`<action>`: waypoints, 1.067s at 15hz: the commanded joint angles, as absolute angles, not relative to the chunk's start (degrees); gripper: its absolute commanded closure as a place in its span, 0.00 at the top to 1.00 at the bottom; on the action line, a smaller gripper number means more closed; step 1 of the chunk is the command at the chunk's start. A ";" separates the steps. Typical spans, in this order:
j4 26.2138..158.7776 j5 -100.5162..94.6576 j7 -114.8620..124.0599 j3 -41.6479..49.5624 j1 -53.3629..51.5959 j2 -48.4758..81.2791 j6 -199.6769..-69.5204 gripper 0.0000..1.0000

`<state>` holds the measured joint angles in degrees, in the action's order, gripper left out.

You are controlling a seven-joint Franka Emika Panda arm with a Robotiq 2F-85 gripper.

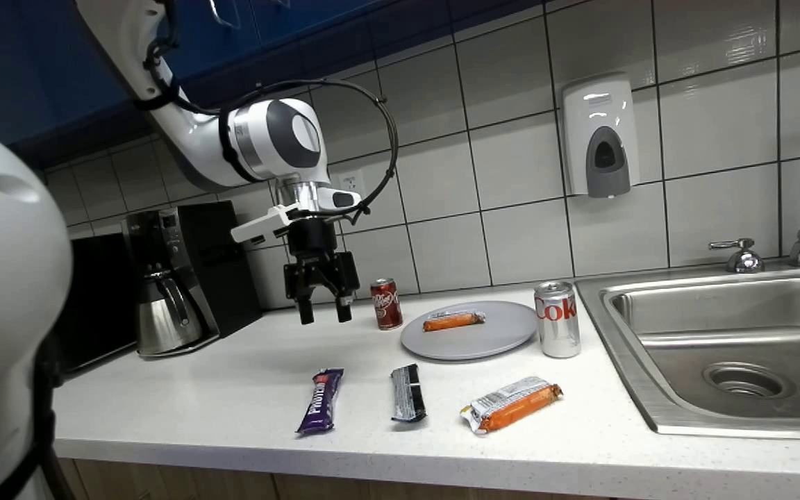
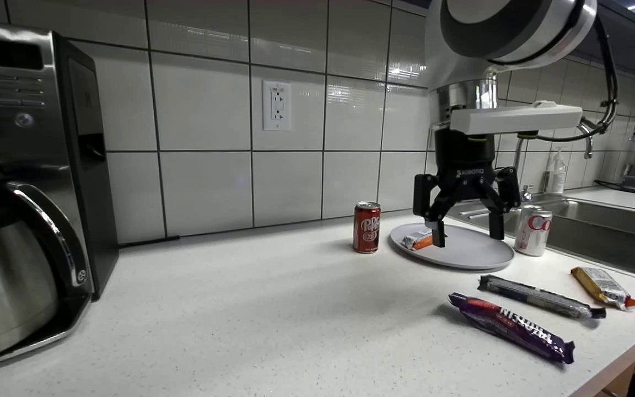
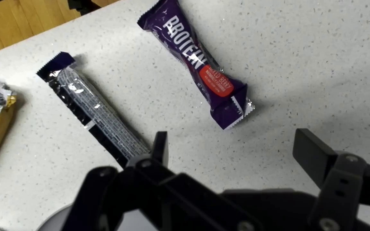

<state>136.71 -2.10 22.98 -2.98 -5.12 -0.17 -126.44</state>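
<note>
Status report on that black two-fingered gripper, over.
Gripper open, holding nothing, above white speckled counter. Long purple glossy protein bar on it, untouched. Possible obstacle: slim black-and-silver bar alongside.

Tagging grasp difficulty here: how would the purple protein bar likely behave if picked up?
The purple protein bar may slip a little, since its wrapper looks glossy. Its thin crimped ends would probably fold if pinched. Lying flat on the counter, it seems unlikely to roll.
</note>
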 commanded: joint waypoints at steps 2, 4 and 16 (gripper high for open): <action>141.59 -6.88 19.75 -4.76 -5.76 -3.93 -129.65 1.00; 143.31 -7.58 18.93 -5.08 -5.97 -4.64 -131.50 1.00; 149.90 -7.93 19.06 -5.01 -5.38 -3.00 -146.12 1.00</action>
<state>148.11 -7.43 20.05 -4.67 -6.09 -2.78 -143.21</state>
